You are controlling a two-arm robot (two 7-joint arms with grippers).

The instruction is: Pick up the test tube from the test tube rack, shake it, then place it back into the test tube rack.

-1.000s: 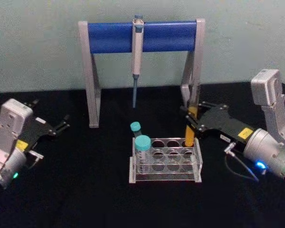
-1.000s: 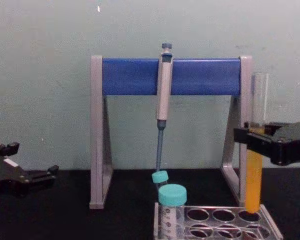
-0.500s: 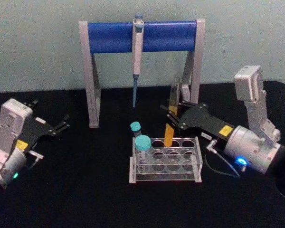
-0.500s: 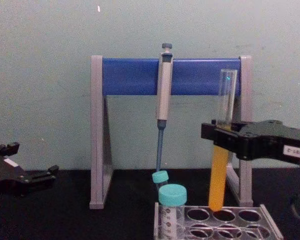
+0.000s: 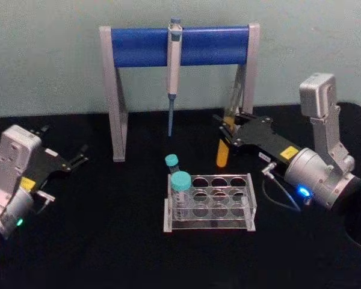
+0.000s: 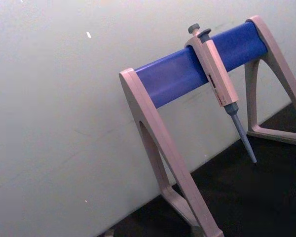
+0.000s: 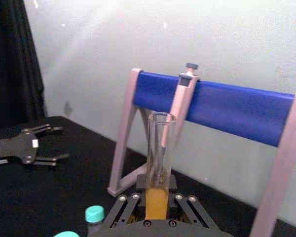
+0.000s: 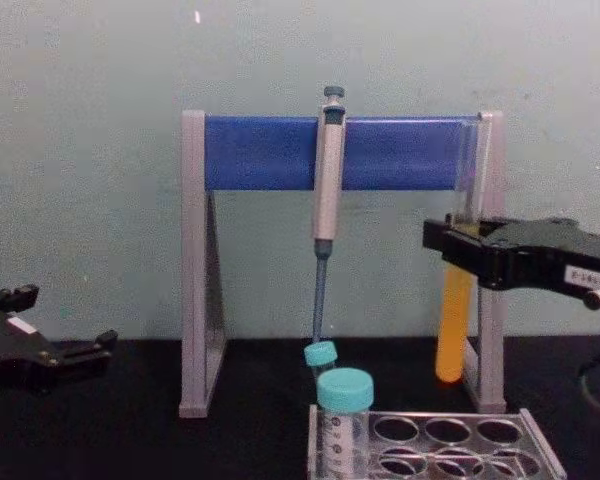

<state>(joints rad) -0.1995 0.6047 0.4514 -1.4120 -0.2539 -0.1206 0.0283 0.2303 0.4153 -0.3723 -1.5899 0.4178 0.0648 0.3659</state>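
One test tube (image 5: 222,154), orange-filled, clamped in the right gripper (image 5: 227,133) jaws; just over the test tube rack (image 5: 209,225) a second ago, now clear above and behind its right end; shake judged under way; left gripper (image 5: 66,144) parked at left, jaws wide.

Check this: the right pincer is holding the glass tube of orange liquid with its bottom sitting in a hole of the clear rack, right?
Not quite. The right pincer holds the tube, but its bottom hangs in the air above the rack, not in a hole. The chest view shows the gap.
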